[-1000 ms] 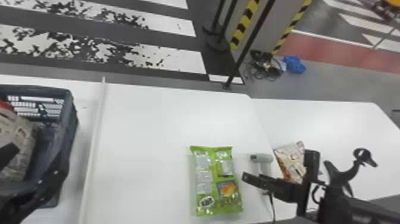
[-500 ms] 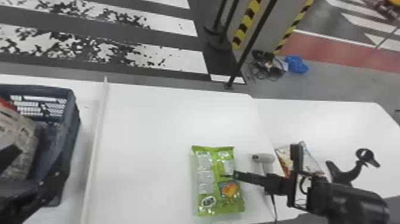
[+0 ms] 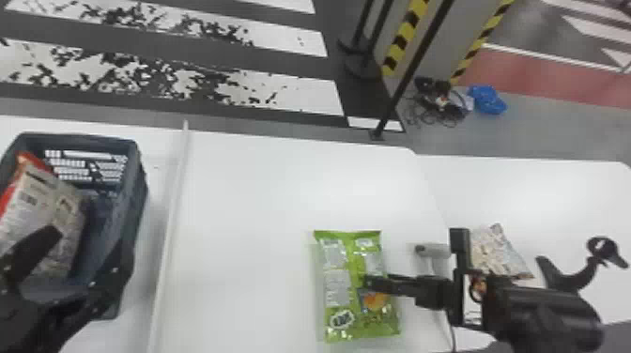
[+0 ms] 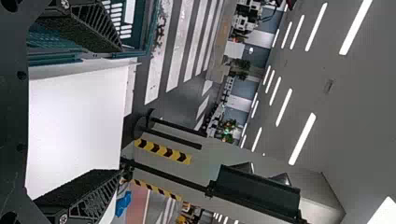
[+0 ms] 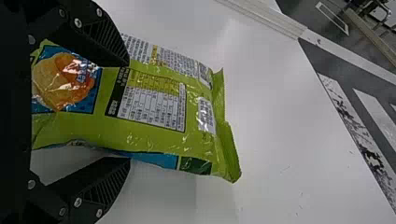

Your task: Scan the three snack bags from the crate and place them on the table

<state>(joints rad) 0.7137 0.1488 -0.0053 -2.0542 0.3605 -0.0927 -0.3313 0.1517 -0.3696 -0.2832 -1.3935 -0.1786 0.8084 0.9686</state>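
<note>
The green plastic snack bag (image 3: 352, 295) lies flat on the white table (image 3: 253, 192), under the fingertips of the right gripper (image 3: 368, 282); this gripper has its two black fingers spread, and in the right wrist view one finger covers a part of the bag's printed face, while the other is beyond its long edge; if they touch the bag, I cannot tell. The right arm (image 3: 540, 310) comes from the right of the green bag, and its fingers point to the left, across the bag's right side.

Well to the left of the green bag is the dark blue-grey plastic crate (image 3: 134, 202), where a red and white snack bag (image 3: 33, 202) leans; the left gripper (image 3: 87, 241) hangs above this crate, its fingers also wide apart. Just right of the green bag is the light grey handheld scanner (image 3: 436, 250); farther right lies a pale patterned snack bag (image 3: 497, 253).
</note>
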